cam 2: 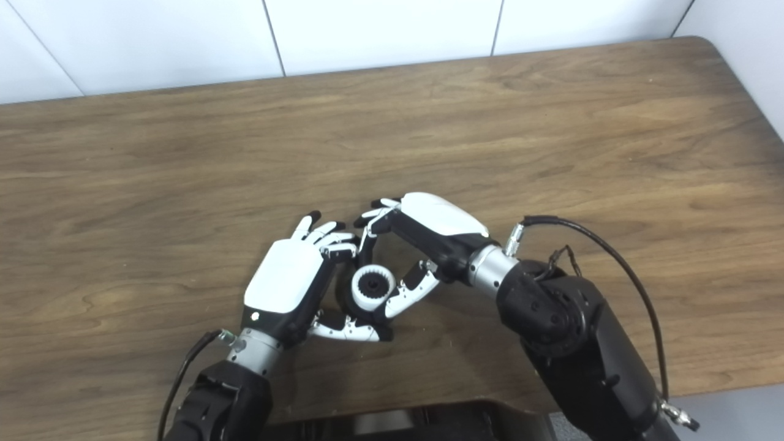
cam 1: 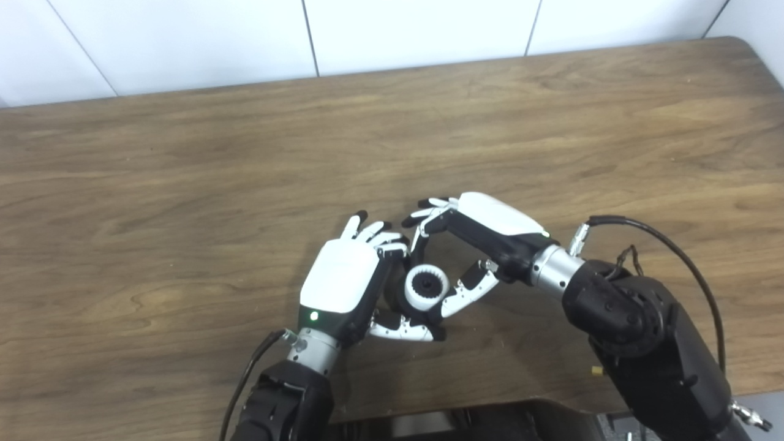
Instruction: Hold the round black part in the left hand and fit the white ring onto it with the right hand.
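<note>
The white ring sits around the round black part between the two hands, near the table's near edge, a little left of centre. Its open face, with the dark hub inside, tilts up toward the cameras, so its axis points up and nearward. The left hand cups the part from the left, fingers curled around its far side and thumb underneath on the near side, closed on it. The right hand comes in from the right; its thumb touches the ring's right rim, while its fingers arch over the far side, loosely bent, tips close to the left hand's fingertips. Whether they press the ring cannot be told.
</note>
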### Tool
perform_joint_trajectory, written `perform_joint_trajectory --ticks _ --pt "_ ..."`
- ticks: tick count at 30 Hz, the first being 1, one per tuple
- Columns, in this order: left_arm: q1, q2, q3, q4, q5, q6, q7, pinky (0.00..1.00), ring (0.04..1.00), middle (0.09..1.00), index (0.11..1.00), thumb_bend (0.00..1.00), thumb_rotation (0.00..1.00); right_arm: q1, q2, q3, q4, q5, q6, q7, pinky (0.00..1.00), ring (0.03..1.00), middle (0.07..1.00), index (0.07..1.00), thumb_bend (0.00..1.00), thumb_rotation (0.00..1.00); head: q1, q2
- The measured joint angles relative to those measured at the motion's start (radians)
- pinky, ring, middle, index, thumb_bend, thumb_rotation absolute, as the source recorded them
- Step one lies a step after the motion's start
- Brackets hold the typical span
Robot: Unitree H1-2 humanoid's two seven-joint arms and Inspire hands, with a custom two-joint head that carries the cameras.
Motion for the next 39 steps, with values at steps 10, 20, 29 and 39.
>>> perform_joint_trajectory --ticks 10,20,29,39 --pt "0.000 0.000 0.001 0.001 0.000 0.000 0.002 1.00 0.888 0.776 0.484 0.52 0.05 -0.005 0.000 -0.003 0.000 0.001 0.000 0.001 1.00 0.976 0.864 0.604 1.00 0.18 -0.008 0.002" --pt "0.000 0.000 0.003 0.001 -0.001 0.000 0.001 1.00 0.894 0.779 0.484 0.52 0.05 -0.007 -0.006 -0.009 0.000 -0.004 0.000 0.001 1.00 0.971 0.867 0.602 1.00 0.17 -0.014 -0.005" --pt "-0.002 0.000 0.005 0.005 -0.006 0.000 0.002 1.00 0.892 0.777 0.484 0.52 0.05 -0.017 -0.011 -0.027 -0.001 -0.005 0.004 0.001 1.00 0.971 0.868 0.624 1.00 0.17 -0.015 -0.011" --pt "-0.003 0.000 0.010 0.008 -0.007 0.000 0.004 1.00 0.893 0.778 0.485 0.52 0.05 -0.027 -0.046 -0.092 -0.018 0.004 0.006 0.001 0.98 0.956 0.875 0.636 1.00 0.17 -0.017 -0.015"
